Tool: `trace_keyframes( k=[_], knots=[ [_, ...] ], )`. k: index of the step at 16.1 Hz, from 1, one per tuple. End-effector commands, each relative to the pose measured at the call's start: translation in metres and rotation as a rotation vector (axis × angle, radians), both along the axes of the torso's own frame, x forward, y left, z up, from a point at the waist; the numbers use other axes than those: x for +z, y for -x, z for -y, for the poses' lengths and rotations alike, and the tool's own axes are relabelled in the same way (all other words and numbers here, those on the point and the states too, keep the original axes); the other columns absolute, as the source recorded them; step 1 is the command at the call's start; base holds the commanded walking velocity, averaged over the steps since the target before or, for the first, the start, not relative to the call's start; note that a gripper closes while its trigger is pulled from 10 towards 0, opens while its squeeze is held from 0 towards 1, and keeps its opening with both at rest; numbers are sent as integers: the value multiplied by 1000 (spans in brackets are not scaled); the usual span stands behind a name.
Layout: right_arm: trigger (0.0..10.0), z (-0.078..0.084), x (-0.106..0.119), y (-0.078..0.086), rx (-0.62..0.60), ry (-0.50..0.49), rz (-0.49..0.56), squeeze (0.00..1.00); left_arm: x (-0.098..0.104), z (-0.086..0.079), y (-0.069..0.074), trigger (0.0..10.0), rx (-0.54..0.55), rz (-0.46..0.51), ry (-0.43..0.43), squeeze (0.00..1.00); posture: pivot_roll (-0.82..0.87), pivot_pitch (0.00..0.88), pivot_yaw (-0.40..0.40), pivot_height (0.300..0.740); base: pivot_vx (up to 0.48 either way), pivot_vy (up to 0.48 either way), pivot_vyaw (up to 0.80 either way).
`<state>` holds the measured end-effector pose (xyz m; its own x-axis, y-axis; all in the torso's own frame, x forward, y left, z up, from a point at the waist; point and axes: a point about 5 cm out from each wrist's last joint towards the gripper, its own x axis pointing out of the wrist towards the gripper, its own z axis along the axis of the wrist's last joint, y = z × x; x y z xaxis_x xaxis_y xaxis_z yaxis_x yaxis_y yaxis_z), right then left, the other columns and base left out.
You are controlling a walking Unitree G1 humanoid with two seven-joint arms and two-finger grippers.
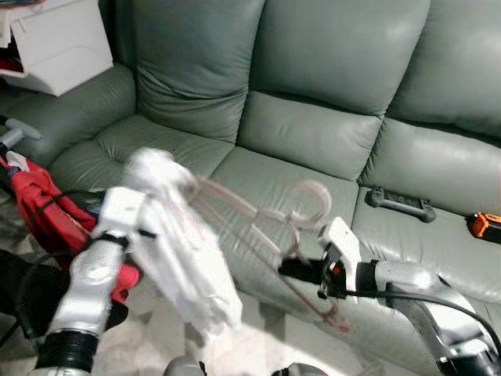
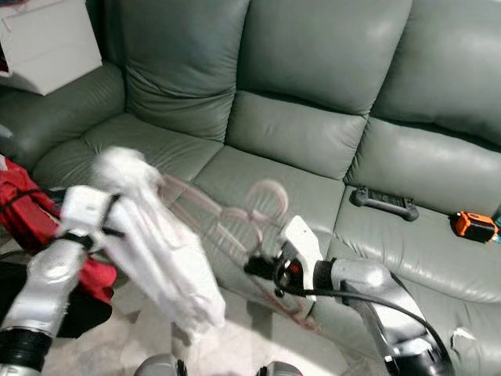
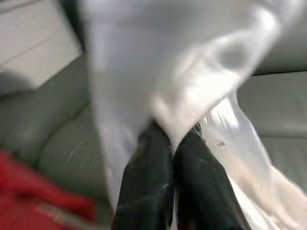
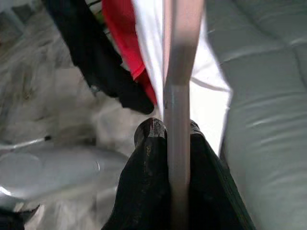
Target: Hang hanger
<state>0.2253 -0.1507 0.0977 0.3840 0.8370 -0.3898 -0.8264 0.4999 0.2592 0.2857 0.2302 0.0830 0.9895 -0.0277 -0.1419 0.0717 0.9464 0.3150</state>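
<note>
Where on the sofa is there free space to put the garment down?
The left and middle seat cushions of the grey-green leather sofa are bare. The right cushion is crowded by the black controller and the orange device. The white box occupies the left armrest.

Both silver arms raised in front of the body, elbows bent, forearms angled inward. Left gripper up at the left, its fingers pressed together with white cloth pinched at the tips. Right gripper lower at the right, pointing toward the left arm, fingers clamped on the pink hanger bar.
</note>
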Motion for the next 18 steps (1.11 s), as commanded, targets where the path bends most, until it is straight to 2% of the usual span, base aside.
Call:
trace_keyframes(
  k=[1,2,3,4,5,7,8,9,10,11,12,15,18],
  knots=[
    [10000,1,1,6,-29,-6,11,0,6,-11,-3,0,77,22,18,0,-70,0,8,740,0,0,0],
    [10000,1,-2,19,-76,-29,11,0,2,-15,-3,0,118,7,32,0,-78,0,17,740,0,0,0],
    [10000,6,-5,31,-156,-32,30,0,-1,-12,-4,0,112,-3,34,0,-75,0,19,740,0,0,0],
    [10000,9,-5,35,-194,-34,41,0,-2,-10,-4,0,108,-7,31,0,-73,0,22,740,0,0,0],
    [10000,17,-2,40,-317,-63,64,0,-1,-6,-3,0,92,0,35,0,-83,0,27,740,0,0,0],
    [10000,29,0,27,-536,-1,176,0,-1,0,-3,0,69,8,67,0,-96,0,33,740,0,0,0],
    [10000,41,4,7,-716,55,269,0,0,8,-4,1882,45,8,84,0,-98,0,48,740,0,0,0],
    [10000,44,11,-6,-803,51,318,0,4,13,-6,2745,24,20,92,0,-100,0,58,740,0,0,0],
    [10000,43,18,-16,-834,36,355,0,9,17,-8,3451,-1,33,98,0,-95,0,57,740,0,0,0],
    [10000,44,25,-24,-852,52,401,0,15,22,-10,4588,-30,49,94,0,-84,0,54,740,0,0,556],
    [10000,46,30,-31,-874,67,439,0,23,25,-13,9961,-64,67,96,0,-79,0,51,740,0,0,800],
    [10000,54,27,-39,-940,100,459,0,45,28,-16,10000,-62,155,103,0,-79,0,38,740,0,0,800],
    [10000,49,26,-40,-933,91,460,0,55,41,-9,10000,-118,193,56,0,-71,0,32,740,0,0,800]
  ],
)
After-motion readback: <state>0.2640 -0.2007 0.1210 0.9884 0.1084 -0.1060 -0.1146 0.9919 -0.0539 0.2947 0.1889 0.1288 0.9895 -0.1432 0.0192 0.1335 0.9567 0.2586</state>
